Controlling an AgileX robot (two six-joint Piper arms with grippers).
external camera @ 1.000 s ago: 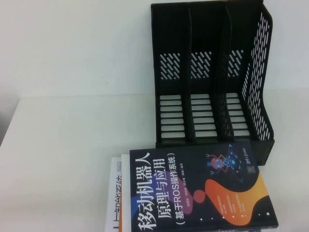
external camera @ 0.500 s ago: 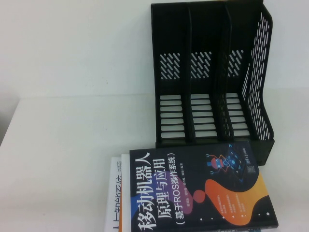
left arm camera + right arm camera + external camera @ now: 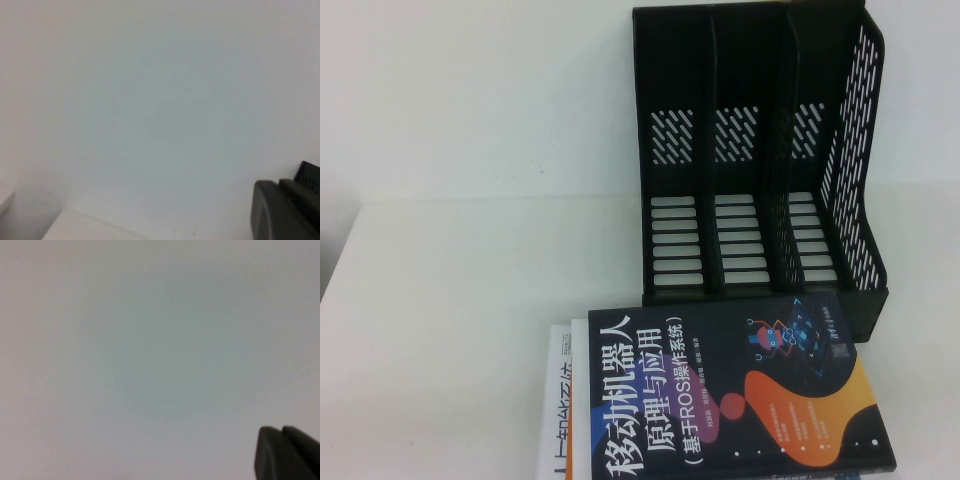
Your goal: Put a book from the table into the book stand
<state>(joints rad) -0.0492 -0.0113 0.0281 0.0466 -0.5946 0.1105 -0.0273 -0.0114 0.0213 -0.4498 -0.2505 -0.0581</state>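
The dark navy book (image 3: 740, 385) lies flat on top of a small stack at the near edge of the white table (image 3: 470, 300), just in front of the book stand. The black three-slot book stand (image 3: 760, 150) stands upright at the back right, and all three slots are empty. Neither arm shows in the high view. My left gripper (image 3: 279, 184) shows only in the left wrist view, fingertips together, in front of a plain white surface. My right gripper (image 3: 281, 430) shows only in the right wrist view, fingertips together, holding nothing.
Under the navy book lie an orange-edged book (image 3: 578, 400) and a white book (image 3: 557, 420), sticking out to the left. A white wall rises behind the table. The table's left part is bare.
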